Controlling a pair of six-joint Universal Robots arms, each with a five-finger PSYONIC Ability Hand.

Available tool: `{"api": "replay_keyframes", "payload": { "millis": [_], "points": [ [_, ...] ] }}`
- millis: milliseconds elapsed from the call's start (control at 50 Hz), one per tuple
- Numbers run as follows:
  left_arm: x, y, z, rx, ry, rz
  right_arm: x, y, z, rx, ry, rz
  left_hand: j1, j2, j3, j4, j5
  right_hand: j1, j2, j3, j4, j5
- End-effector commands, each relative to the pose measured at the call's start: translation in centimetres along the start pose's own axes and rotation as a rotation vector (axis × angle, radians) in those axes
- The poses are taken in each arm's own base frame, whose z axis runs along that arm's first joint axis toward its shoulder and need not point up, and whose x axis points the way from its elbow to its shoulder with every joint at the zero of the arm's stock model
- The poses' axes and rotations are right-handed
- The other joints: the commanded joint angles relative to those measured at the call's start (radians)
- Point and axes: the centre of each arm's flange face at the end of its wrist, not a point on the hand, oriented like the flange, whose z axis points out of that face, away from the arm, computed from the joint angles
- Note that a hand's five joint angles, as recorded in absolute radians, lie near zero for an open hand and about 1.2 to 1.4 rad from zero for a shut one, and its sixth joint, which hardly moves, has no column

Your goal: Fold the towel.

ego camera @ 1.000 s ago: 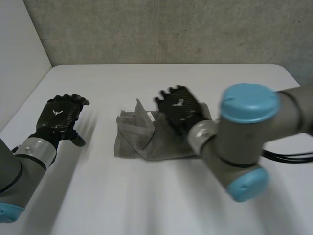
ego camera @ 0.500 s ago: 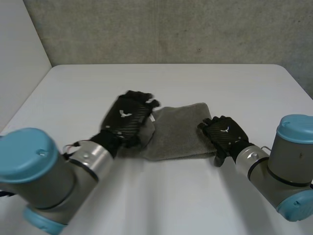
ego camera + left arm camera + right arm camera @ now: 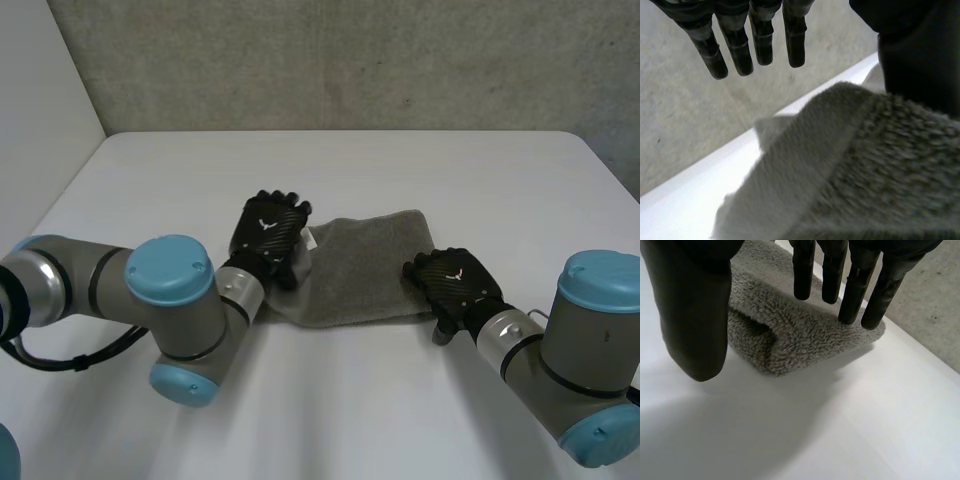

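The left hand point(image 3: 268, 232) sits at the towel's left end, palm down. From its wrist its fingers point(image 3: 740, 45) hang straight and apart, holding nothing, with the pile of the cloth bunched up under the palm. Whether the thumb presses the cloth I cannot tell.

The right hand point(image 3: 455, 280) is at the opposite end, over the near right corner. Its fingers point(image 3: 855, 285) are also straight and unclenched, reaching out above the cloth, with the thumb point(image 3: 695, 315) down beside the corner and nothing pinched between them.

Between the two hands lies the grey terry towel point(image 3: 365, 262), near the middle of the white table point(image 3: 350, 410). It looks already doubled over. At the right hand's corner the edge rolls round in a plump fold with a dark hollow inside it. A small white label point(image 3: 312, 238) shows just beside the left hand.

I'd judge it light, soft and thoroughly limp. It will sag and drag rather than hold a shape, and the loops give good grip, so slipping is no worry. The layers may well slide apart if only the top one is caught. The safest hold for another fold would be a pinch through all layers at the two corners of one short end, then carrying it across low and flat.
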Motion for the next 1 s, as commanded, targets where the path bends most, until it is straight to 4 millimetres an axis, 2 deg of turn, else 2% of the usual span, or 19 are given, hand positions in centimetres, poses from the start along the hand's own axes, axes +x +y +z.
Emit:
{"api": "replay_keyframes", "payload": {
  "millis": [20,120,260,300,360,400,520,580,620,740,800,820,840,880,900,920,940,960,1000],
  "points": [
    [-2.3,0.7,-1.2,-0.084,-0.067,0.043,0.2,-0.2,0.3,0.030,0.016,-0.009,-0.035,-0.029,-0.043,-0.036,0.002,0.086,0.081,0.080,0.078,0.066],
    [-4.2,0.6,-2.3,-0.111,-0.146,0.068,0.3,-0.2,0.4,0.035,0.016,-0.008,-0.035,-0.029,-0.043,-0.036,0.002,0.189,0.184,0.183,0.181,0.168],
    [-3.7,0.5,-4.6,-0.140,-0.141,0.068,0.0,0.7,1.0,0.017,0.009,-0.005,-0.050,-0.043,-0.057,-0.051,-0.013,0.391,0.387,0.386,0.384,0.371],
    [-3.4,0.5,-5.1,-0.143,-0.134,0.069,-0.1,1.1,1.2,0.008,0.004,-0.002,-0.053,-0.046,-0.060,-0.054,-0.016,0.581,0.577,0.575,0.574,0.561],
    [-2.6,0.1,-5.8,-0.138,-0.112,0.067,-0.1,1.2,1.3,0.005,0.004,-0.004,-0.055,-0.049,-0.063,-0.057,-0.018,0.703,0.698,0.697,0.695,0.682],
    [-2.2,-0.3,-6.2,-0.131,-0.103,0.067,0.2,1.2,1.2,-0.004,0.013,-0.008,-0.058,-0.052,-0.066,-0.059,-0.021,0.989,0.984,0.983,0.981,0.968],
    [-2.5,-1.2,-6.9,-0.115,-0.113,0.064,0.7,0.3,0.5,0.010,0.020,0.002,-0.061,-0.055,-0.069,-0.062,-0.024,1.004,0.999,0.998,0.996,0.984],
    [-2.8,-1.8,-7.5,-0.103,-0.119,0.063,1.7,-0.4,-0.3,0.005,0.033,0.009,-0.064,-0.058,-0.072,-0.065,-0.027,1.004,0.999,0.998,0.996,0.984],
    [-3.0,-2.3,-8.1,-0.096,-0.126,0.062,2.4,-0.1,-1.1,-0.037,0.019,0.032,-0.067,-0.061,-0.075,-0.068,-0.030,1.004,0.999,0.998,0.996,0.984],
    [-4.1,-3.6,-8.8,-0.065,-0.154,0.060,2.4,-0.4,-3.0,-0.111,-0.062,0.052,-0.085,-0.079,-0.092,-0.086,-0.048,1.004,0.999,0.998,0.996,0.984],
    [-4.9,-4.4,-9.3,-0.047,-0.176,0.063,3.6,-0.8,-4.1,-0.160,-0.080,0.042,-0.091,-0.084,-0.098,-0.092,-0.054,1.004,0.999,0.998,0.996,0.984],
    [-5.2,-4.6,-9.5,-0.041,-0.185,0.063,4.8,-1.1,-4.5,-0.170,-0.068,0.020,-0.091,-0.084,-0.098,-0.092,-0.054,1.004,0.999,0.998,0.996,0.984],
    [-5.2,-4.6,-9.5,-0.041,-0.185,0.063,4.8,-1.1,-4.5,-0.170,-0.068,0.020,-0.091,-0.084,-0.098,-0.092,-0.054,1.004,0.999,0.998,0.996,0.984],
    [-5.5,-4.9,-9.6,-0.032,-0.193,0.061,7.0,-2.3,-4.8,-0.155,-0.039,-0.072,-0.091,-0.084,-0.098,-0.092,-0.054,1.004,0.999,0.998,0.996,0.984],
    [-5.5,-4.9,-9.6,-0.032,-0.193,0.061,7.0,-2.3,-4.8,-0.155,-0.039,-0.072,-0.091,-0.084,-0.098,-0.092,-0.054,1.004,0.999,0.998,0.996,0.984],
    [-5.6,-4.9,-9.6,-0.032,-0.198,0.061,7.6,-3.2,-4.7,-0.136,-0.022,-0.127,-0.091,-0.084,-0.098,-0.092,-0.054,1.004,0.999,0.998,0.996,0.984],
    [-5.7,-5.0,-9.6,-0.029,-0.200,0.061,7.3,-4.6,-4.4,-0.099,-0.032,-0.174,-0.091,-0.084,-0.098,-0.092,-0.054,1.004,0.999,0.998,0.996,0.984],
    [-5.7,-5.0,-9.6,-0.029,-0.200,0.061,7.2,-4.6,-4.4,-0.099,-0.032,-0.175,-0.091,-0.084,-0.098,-0.092,-0.054,1.004,0.999,0.998,0.996,0.984],
    [-5.9,-5.2,-9.3,-0.019,-0.208,0.060,4.4,-8.3,-3.9,0.021,-0.095,-0.236,-0.091,-0.084,-0.098,-0.092,-0.054,1.004,0.999,0.998,0.996,0.984]
  ]
}}
